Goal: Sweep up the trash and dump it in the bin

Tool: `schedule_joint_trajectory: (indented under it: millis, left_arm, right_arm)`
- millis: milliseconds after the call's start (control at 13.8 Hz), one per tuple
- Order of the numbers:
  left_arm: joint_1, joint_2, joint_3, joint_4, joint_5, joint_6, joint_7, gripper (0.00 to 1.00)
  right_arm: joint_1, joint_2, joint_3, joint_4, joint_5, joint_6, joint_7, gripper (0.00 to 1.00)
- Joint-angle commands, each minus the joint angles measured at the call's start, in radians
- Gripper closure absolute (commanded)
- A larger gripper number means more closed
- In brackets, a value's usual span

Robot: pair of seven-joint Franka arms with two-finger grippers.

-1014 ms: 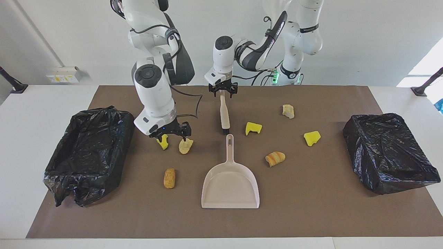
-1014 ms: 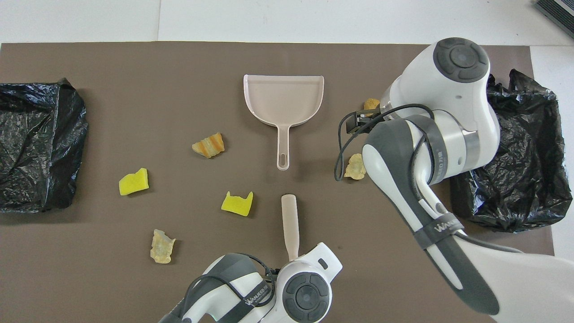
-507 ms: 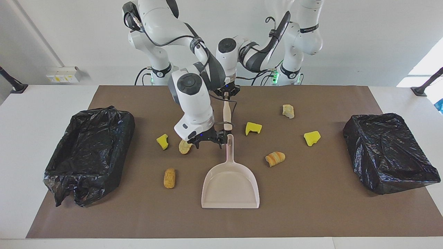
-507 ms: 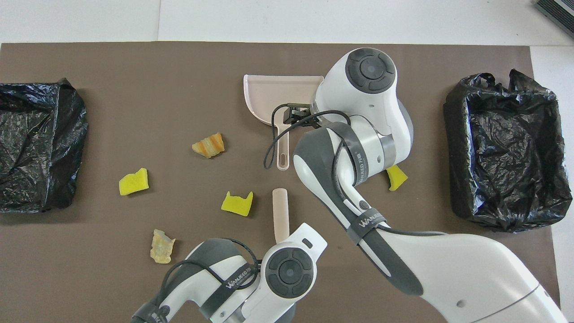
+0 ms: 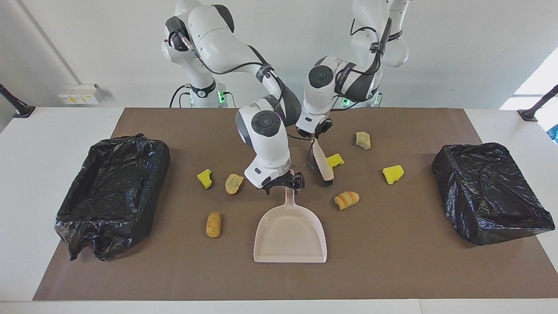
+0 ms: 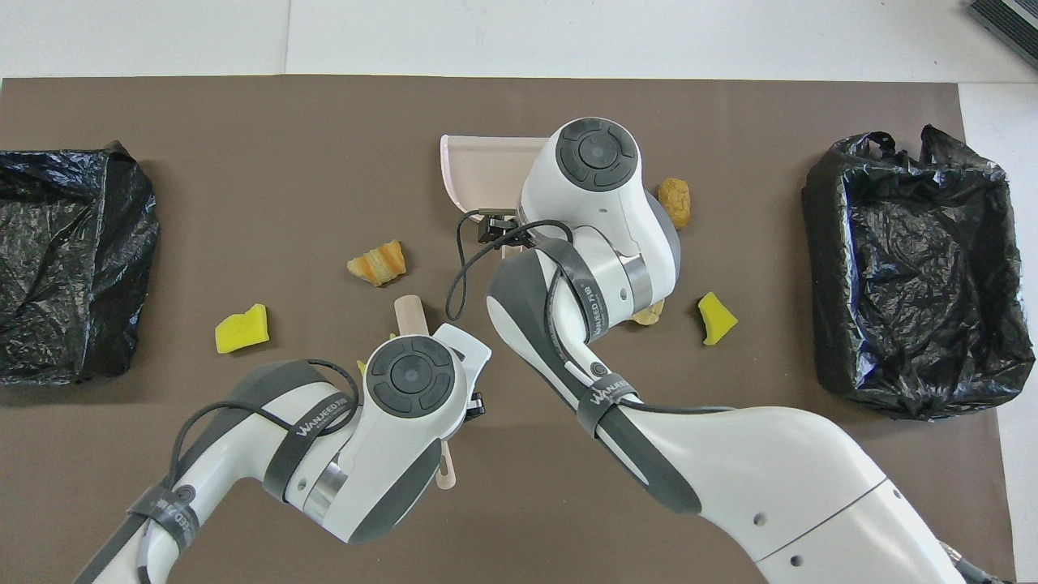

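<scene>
Trash (image 5: 233,183), three yellow sponge chunks and tan bread-like lumps, lies scattered on the brown surface (image 5: 392,261) between two black-bagged bins (image 5: 113,192). Right jaws stand apart at the beige plastic dustpan (image 5: 290,235) handle. Left jaws are clamped on the tilted beige brush (image 5: 322,163).

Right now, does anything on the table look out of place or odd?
One thing: the black bag seems stretched over the top of the bin toward the left arm's end, no opening visible, while the other bin is open.
</scene>
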Motion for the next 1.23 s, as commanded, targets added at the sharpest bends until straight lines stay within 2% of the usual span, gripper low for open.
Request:
schedule_joint_trajectory:
  millis: [0,145,290,434,507,579,652,941,1159]
  left_arm:
    - [0.074,-0.010,-0.010,-0.003,0.051,-0.078,-0.006,1.00]
    - [0.115,-0.024,-0.009,-0.025,0.059,-0.133,-0.006,1.00]
    - [0.148,-0.030,-0.009,-0.020,0.129,-0.186,-0.016,1.00]
    - [0.200,-0.068,-0.009,-0.020,0.134,-0.198,-0.022,1.00]
    - [0.208,-0.094,-0.007,-0.022,0.134,-0.233,-0.031,1.00]
    - [0.217,-0.116,-0.007,-0.020,0.134,-0.291,-0.052,1.00]
    - [0.221,-0.140,-0.009,-0.022,0.134,-0.325,-0.092,1.00]
    - [0.203,-0.159,-0.015,-0.034,0.134,-0.352,-0.304,1.00]
    - [0.195,-0.159,-0.020,-0.022,0.122,-0.393,-0.353,1.00]
  right_arm:
    - [-0.002,0.000,0.007,0.016,0.016,-0.016,-0.041,0.00]
    - [0.016,-0.010,0.005,-0.017,0.012,-0.016,-0.059,0.03]
    - [0.016,-0.035,0.007,-0.069,0.012,0.007,-0.087,0.10]
    - [0.018,-0.046,0.007,-0.086,0.014,0.007,-0.087,0.17]
    - [0.018,-0.050,0.007,-0.099,0.014,0.008,-0.090,0.35]
    - [0.018,-0.057,0.007,-0.111,0.019,0.010,-0.089,0.77]
    - [0.019,-0.064,0.007,-0.123,0.025,0.013,-0.076,1.00]
    - [0.001,-0.069,0.010,-0.085,0.016,-0.007,-0.179,1.00]
    - [-0.060,-0.173,0.007,-0.105,0.032,-0.065,-0.490,1.00]
